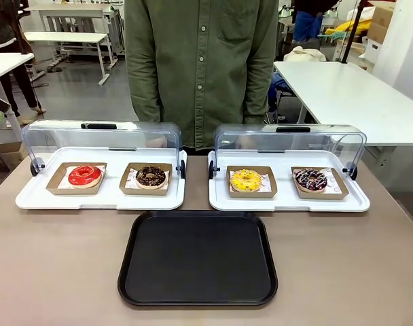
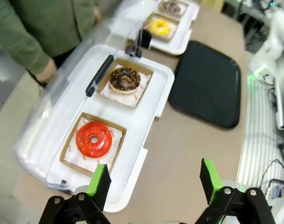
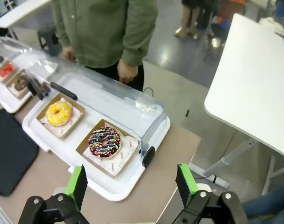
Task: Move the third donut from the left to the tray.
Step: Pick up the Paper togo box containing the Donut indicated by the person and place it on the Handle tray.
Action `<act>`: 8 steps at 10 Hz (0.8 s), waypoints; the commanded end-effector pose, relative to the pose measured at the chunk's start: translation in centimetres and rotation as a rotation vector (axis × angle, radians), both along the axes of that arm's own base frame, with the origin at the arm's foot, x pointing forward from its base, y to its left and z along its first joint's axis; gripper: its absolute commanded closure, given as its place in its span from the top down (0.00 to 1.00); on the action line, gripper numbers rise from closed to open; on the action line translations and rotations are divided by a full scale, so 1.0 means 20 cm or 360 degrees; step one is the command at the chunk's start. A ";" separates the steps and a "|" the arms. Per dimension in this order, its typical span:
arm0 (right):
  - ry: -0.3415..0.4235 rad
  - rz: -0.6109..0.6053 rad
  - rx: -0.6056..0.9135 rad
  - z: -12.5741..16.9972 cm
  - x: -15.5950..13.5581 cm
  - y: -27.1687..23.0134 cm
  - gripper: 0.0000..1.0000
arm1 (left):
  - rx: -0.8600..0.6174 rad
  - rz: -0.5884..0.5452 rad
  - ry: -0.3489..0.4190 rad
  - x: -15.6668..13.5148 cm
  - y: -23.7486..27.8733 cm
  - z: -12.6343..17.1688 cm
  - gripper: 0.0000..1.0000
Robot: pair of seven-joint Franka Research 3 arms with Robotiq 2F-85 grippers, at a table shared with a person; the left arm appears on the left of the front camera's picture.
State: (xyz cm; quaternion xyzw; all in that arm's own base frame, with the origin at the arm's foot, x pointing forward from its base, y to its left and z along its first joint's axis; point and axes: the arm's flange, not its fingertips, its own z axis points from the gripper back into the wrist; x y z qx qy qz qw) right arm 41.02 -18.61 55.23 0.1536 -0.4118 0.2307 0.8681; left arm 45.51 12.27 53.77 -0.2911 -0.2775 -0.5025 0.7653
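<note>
left claw (image 2: 153, 173), right claw (image 3: 131, 175): spread wide

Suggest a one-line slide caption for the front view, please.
Yellow-iced donut sits third from left among four in lidded white trays, behind the black tray; a person stands opposite.

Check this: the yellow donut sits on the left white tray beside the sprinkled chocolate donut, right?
No, the front view shows the yellow donut on the right white tray, beside the sprinkled chocolate donut.
</note>
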 end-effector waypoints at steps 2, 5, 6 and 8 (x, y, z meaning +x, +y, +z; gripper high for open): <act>0.0011 0.0161 -0.0047 -0.04 0.09 -0.14 1.00 | -0.0217 -0.0174 -0.0101 0.02 0.19 -0.11 1.00; -0.0132 0.0332 -0.0091 -0.04 0.05 -0.19 1.00 | -0.0335 -0.0158 -0.0204 -0.03 0.30 -0.17 1.00; -0.0147 0.0343 -0.0090 -0.05 0.04 -0.20 1.00 | -0.0334 -0.0144 -0.0218 -0.03 0.33 -0.17 1.00; -0.0202 0.0357 -0.0092 -0.08 0.04 -0.22 1.00 | -0.0340 -0.0135 -0.0258 -0.02 0.35 -0.18 1.00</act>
